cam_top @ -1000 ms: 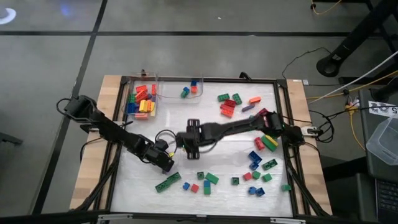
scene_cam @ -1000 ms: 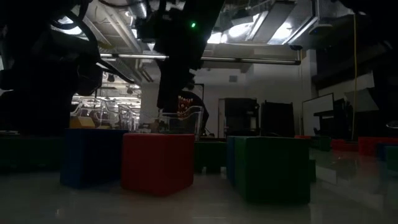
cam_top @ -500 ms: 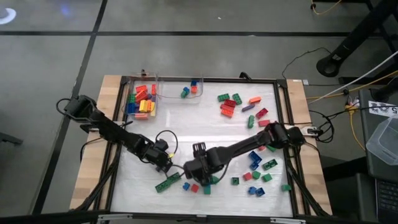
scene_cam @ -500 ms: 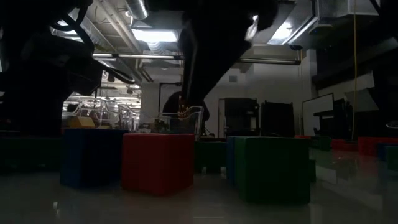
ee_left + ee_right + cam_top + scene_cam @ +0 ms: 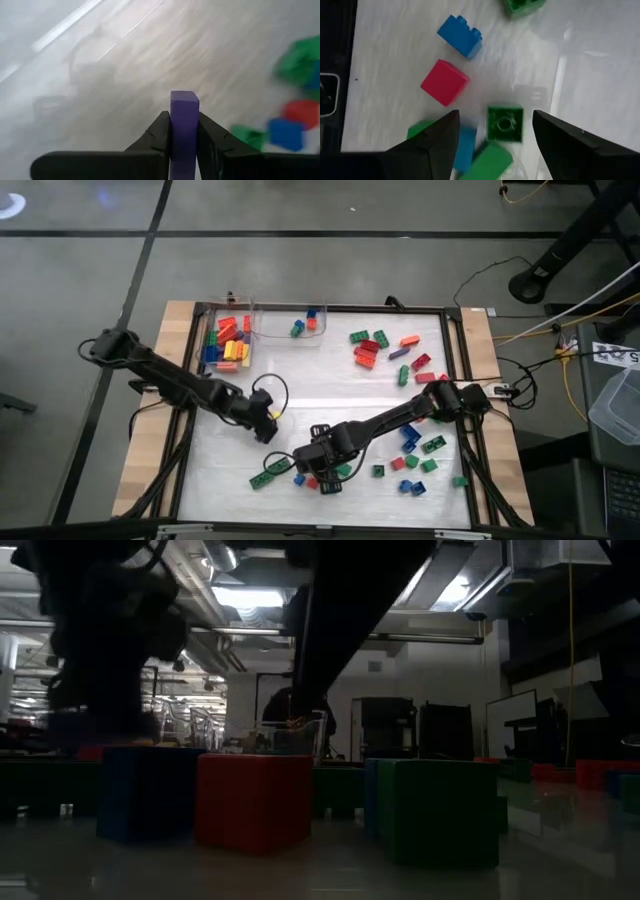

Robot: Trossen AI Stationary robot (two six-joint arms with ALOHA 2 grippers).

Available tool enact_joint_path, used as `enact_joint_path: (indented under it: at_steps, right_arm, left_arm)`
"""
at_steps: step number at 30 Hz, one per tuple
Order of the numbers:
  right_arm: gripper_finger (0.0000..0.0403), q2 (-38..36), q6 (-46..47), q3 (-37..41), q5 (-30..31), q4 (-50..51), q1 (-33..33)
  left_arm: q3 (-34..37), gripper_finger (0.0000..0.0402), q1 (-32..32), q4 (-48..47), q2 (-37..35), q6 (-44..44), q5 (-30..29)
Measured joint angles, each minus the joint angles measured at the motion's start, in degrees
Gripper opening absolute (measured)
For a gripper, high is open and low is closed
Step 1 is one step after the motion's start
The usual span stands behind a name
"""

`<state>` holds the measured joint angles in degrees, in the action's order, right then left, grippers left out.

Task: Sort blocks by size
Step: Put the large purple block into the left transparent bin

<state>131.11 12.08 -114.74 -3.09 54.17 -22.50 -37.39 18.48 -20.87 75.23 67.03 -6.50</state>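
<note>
A small purple plastic brick (image 5: 184, 127) is held clamped in the left gripper (image 5: 184, 142), while a small green studded square brick (image 5: 504, 123) lies below the wide-spread fingers of the right gripper (image 5: 496, 131).

Glossy plastic blocks (image 5: 445, 82) lie on a smooth, shiny white table (image 5: 300, 390) edged with pale bare wood (image 5: 150, 420).

Small studded plastic blocks (image 5: 408, 442) in mixed colours lie scattered lower right; others fill two clear bins at upper left.
</note>
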Motion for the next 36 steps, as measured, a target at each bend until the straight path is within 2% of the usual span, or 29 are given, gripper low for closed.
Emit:
enact_joint_path:
  at_steps: [6, 11, 14, 19, 23, 26, 36]
  right_arm:
    - [0.0248, 2.0, 0.1, 0.0, 1.4, -0.2, 0.0]
    - [0.0248, 3.2, 0.1, 0.1, 2.0, 0.6, 0.0]
    - [0.0248, 3.4, 0.1, 0.0, 2.0, 0.2, 0.0]
    - [0.0248, 3.8, 0.1, 0.0, 2.0, -0.1, 0.0]
    - [0.0248, 4.3, 0.1, 0.0, 2.0, -0.2, 0.0]
    - [0.0248, 5.1, 0.1, 0.1, 2.0, 0.1, 0.0]
    - [0.0248, 6.3, 1.2, 0.0, 2.2, 0.0, 0.1]
  left_arm:
    - [-0.1, 0.005, -5.9, -0.8, -10.1, -5.9, 0.0]
    - [-0.2, 0.0042, -12.2, -5.6, -19.3, -10.8, -2.0]
    - [-0.2, 0.0043, -16.6, -8.7, -24.6, -13.7, -5.7]
    - [-0.2, 0.0056, -24.1, -13.2, -31.3, -16.9, -15.8]
    - [-0.2, 0.0052, -29.9, -15.8, -33.5, -19.3, -24.5]
    - [-0.2, 0.0051, -33.9, -16.6, -33.5, -21.2, -28.8]
    - [-0.2, 0.0109, -44.6, -16.3, -32.1, -30.8, -30.6]
